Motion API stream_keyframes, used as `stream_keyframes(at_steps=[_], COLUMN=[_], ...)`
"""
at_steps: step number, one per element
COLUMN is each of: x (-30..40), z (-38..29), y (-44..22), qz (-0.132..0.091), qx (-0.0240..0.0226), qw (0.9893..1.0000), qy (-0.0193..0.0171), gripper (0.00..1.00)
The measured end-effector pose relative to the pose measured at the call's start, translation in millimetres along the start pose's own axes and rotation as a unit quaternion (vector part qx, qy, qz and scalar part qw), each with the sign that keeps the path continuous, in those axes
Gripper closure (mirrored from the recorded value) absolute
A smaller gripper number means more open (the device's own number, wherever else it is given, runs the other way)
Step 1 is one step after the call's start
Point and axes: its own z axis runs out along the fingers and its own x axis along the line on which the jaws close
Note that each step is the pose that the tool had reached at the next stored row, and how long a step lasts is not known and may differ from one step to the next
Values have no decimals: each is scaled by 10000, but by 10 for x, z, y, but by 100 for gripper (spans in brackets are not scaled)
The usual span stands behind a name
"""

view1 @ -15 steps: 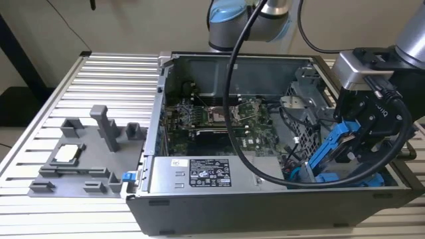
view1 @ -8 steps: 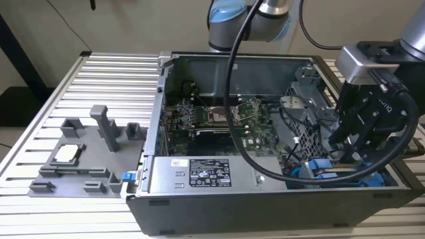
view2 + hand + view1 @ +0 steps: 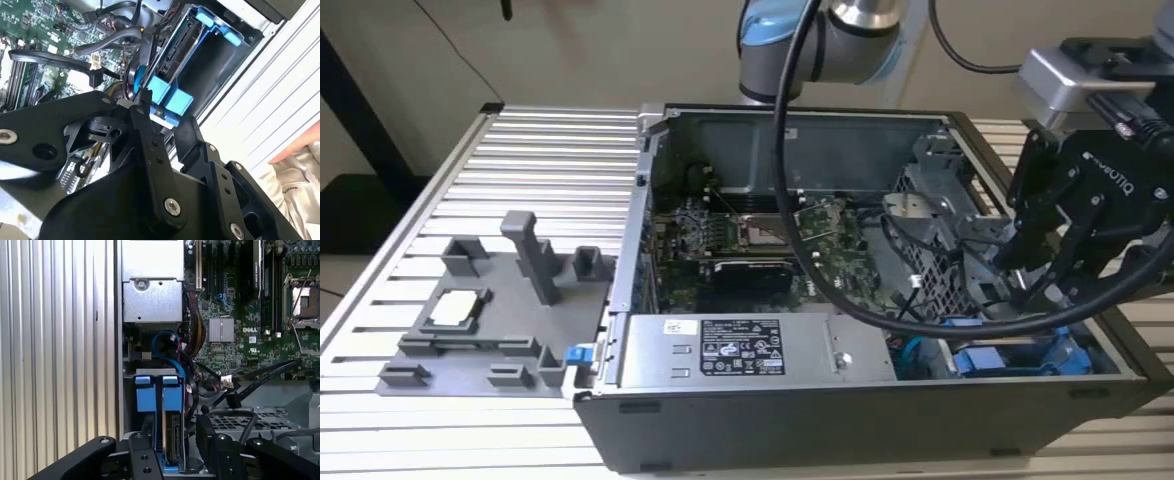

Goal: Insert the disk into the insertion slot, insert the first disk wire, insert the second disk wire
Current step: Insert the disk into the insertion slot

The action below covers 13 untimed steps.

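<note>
Disk (image 3: 171, 435) on edge in insertion slot (image 3: 240, 421), looks seated. Gripper (image 3: 162, 127) jaws spread, straddling blue carrier (image 3: 145, 395), no clear grip. Black wires (image 3: 260, 377) lie loose; both wire steps seemingly left.

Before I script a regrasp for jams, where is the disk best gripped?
Probably pinch the disk across its two broad faces, coming from the open side of the case: it stands on edge in its blue carrier, with room beside each face.
</note>
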Motion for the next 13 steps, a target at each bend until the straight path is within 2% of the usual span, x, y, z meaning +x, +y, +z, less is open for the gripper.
stream_keyframes(at_steps=[1,3,6,10,12,13], x=[-4,-6,-9,-19,-28,-36], z=[-1,1,-1,2,2,4], y=[4,17,29,46,58,65], qz=[-1,-5,-11,-19,-25,-28], qx=[59,238,509,861,1032,1095], qw=[10000,9997,9987,9962,9945,9938], qy=[0,-14,-62,-162,-177,-179], gripper=[53,53,53,53,53,53])
